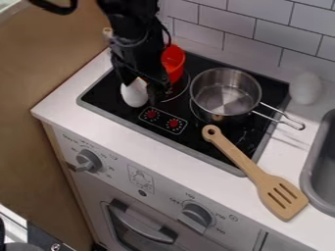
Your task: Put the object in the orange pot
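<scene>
Between the two fingers of the tool sits a smooth white object, its upper end tucked up against them. The tool is grasping it, pointing down over the left part of the black stovetop; whether the object's lower end touches the glass, I cannot tell. Just behind the tool and to its right stands the orange pot, partly hidden by the arm, so the object is outside it. Farther right of the tool, a steel saucepan sits on the stovetop, its wire handle reaching over the white tabletop. In front of the tool are two red dials. To its right and nearer the camera, a slotted wooden spatula lies across the stovetop's edge. Well apart, on the tool's far right, are a white rounded item near the tiled wall and a grey sink.
</scene>
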